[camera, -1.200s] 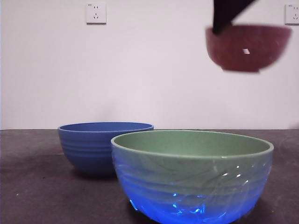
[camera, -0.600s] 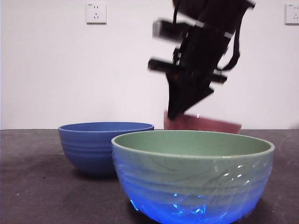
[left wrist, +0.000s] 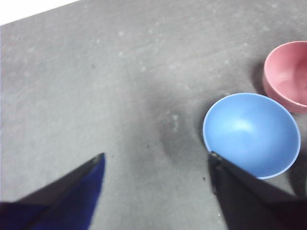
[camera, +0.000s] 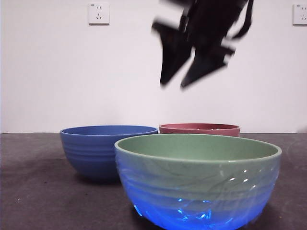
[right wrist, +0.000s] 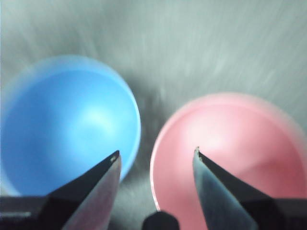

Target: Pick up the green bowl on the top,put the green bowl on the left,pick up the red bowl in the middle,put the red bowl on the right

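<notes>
The green bowl (camera: 197, 182) stands on the table, nearest the front camera, lit blue at its base. The red bowl (camera: 199, 129) stands on the table behind it, to the right of the blue bowl (camera: 103, 148). My right gripper (camera: 173, 85) hangs open and empty in the air above the red bowl, blurred. In the right wrist view, my right gripper (right wrist: 156, 152) is over the gap between the blue bowl (right wrist: 62, 124) and the red bowl (right wrist: 230, 158). My left gripper (left wrist: 157, 154) is open and empty, high above the table beside the blue bowl (left wrist: 252, 134) and the red bowl (left wrist: 288, 74).
The dark grey table (camera: 33, 191) runs back to a white wall with a socket (camera: 98, 13) at the upper left and another (camera: 300, 14) at the upper right. The green bowl does not show in either wrist view.
The red bowl came down from high at the right to the table behind the green bowl. My right gripper let go of it and has risen above it.
</notes>
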Action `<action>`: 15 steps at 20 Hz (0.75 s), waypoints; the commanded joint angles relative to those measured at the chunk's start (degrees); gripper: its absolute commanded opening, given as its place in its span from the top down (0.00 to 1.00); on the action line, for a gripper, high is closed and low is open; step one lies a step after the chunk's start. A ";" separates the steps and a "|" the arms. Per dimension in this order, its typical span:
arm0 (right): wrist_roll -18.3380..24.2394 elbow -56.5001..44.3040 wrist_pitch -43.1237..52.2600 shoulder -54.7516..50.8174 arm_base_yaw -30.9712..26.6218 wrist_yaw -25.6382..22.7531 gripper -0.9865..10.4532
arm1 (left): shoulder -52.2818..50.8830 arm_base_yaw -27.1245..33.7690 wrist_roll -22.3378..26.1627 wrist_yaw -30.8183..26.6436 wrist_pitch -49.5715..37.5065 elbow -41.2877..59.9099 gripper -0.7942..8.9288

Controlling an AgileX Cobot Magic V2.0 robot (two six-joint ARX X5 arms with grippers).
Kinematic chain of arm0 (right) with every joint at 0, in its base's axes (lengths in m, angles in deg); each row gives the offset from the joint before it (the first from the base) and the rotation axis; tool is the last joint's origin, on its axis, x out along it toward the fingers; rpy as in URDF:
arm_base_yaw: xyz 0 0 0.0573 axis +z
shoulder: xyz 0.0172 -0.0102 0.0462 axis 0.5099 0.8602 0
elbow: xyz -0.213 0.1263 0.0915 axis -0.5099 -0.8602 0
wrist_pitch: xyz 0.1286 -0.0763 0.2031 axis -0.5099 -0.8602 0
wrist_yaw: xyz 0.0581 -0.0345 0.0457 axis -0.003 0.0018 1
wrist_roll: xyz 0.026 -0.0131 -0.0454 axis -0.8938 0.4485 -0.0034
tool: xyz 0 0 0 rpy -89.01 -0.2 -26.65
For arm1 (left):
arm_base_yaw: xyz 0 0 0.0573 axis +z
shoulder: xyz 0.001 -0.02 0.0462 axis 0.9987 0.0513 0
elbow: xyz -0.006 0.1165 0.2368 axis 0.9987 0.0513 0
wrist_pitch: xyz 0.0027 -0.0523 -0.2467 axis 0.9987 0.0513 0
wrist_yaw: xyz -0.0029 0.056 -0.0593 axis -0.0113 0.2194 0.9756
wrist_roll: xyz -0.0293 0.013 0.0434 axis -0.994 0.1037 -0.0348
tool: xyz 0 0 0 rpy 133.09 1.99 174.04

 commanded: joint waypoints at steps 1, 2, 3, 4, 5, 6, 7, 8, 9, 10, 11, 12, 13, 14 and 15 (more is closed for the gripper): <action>-0.24 -0.22 -0.20 -7.72 0.00 -0.13 0.70 | 0.52 0.15 3.39 3.54 -2.86 0.39 0.76; 0.17 -0.22 -0.83 -11.02 -0.11 -0.20 0.72 | 0.63 0.15 4.55 4.66 -4.24 0.48 0.83; 0.24 -0.22 -1.55 -14.38 -0.57 -0.35 0.79 | 0.66 0.15 5.68 5.27 -6.03 0.83 0.93; 0.26 -0.24 -2.43 -16.87 -1.14 -0.42 0.87 | 0.63 0.15 6.12 5.27 -7.63 1.33 0.93; 0.22 -0.35 -3.43 -19.80 -1.95 -0.61 0.93 | 0.35 0.15 6.64 5.27 -9.81 2.45 0.93; 0.09 -0.76 -3.74 -22.14 -2.60 -1.22 0.93 | -0.15 0.15 6.62 5.27 -11.78 3.89 0.93; -0.07 -2.01 -3.50 -25.42 -3.08 -3.26 0.93 | -1.33 0.17 6.62 5.25 -13.97 6.29 0.93; -0.09 -3.74 -2.73 -28.26 -3.28 -5.27 0.93 | -2.67 0.17 6.62 5.25 -16.06 8.81 0.93; -0.15 -6.47 -1.57 -31.74 -3.37 -7.98 0.93 | -4.83 0.17 6.58 5.25 -18.99 12.41 0.93; -0.74 -9.25 -0.15 -34.56 -3.37 -9.84 0.93 | -6.78 0.17 6.51 5.25 -21.53 15.61 0.93; -1.66 -13.18 1.88 -37.97 -3.37 -12.09 0.93 | -9.29 0.17 5.95 5.25 -24.68 19.65 0.93; -2.12 -16.55 3.69 -40.79 -3.37 -14.05 0.93 | -11.54 0.17 5.25 5.22 -26.93 22.86 0.93; -2.60 -20.79 6.01 -44.28 -3.37 -15.89 0.93 | -14.36 0.22 4.68 5.27 -29.44 26.64 0.93; -2.75 -24.22 8.17 -47.06 -3.34 -16.63 0.93 | -16.72 0.22 4.66 5.20 -31.12 29.48 0.93; -3.10 -27.96 10.80 -50.27 -3.30 -16.59 0.93 | -19.39 0.22 4.63 5.22 -32.96 32.61 0.93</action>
